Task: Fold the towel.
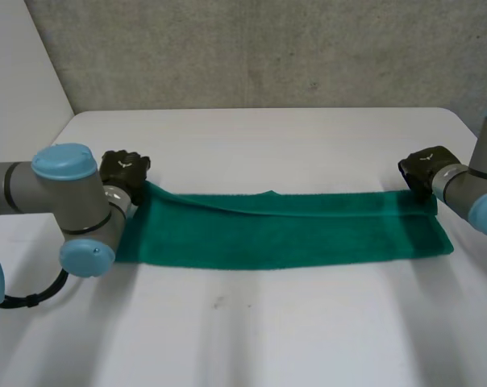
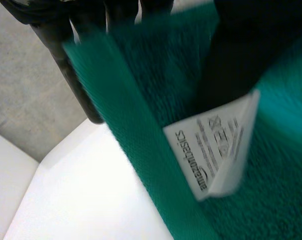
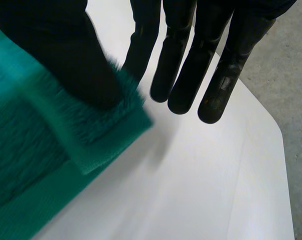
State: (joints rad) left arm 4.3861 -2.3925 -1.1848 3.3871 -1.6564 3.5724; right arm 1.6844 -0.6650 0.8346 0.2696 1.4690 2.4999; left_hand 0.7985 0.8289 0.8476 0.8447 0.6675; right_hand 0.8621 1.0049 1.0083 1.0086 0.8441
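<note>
A green towel [image 1: 284, 234] lies on the white table [image 1: 251, 339] as a long strip, folded lengthwise. My left hand [image 1: 124, 169] is at the strip's far left corner, which rises a little to meet it. In the left wrist view the thumb [image 2: 236, 55] lies over the towel [image 2: 146, 75] with the fingers [image 2: 76, 75] behind it, pinching the hem beside a white label [image 2: 216, 145]. My right hand [image 1: 425, 165] is at the far right corner. Its thumb [image 3: 56, 45] holds the towel's corner [image 3: 91, 135] against the nearest finger, and the other fingers [image 3: 216, 65] reach straight past.
The table's far edge [image 1: 260, 110] meets a grey wall behind the towel. My left arm's wrist [image 1: 82, 214] stands beside the towel's left end. Bare tabletop stretches in front of the strip.
</note>
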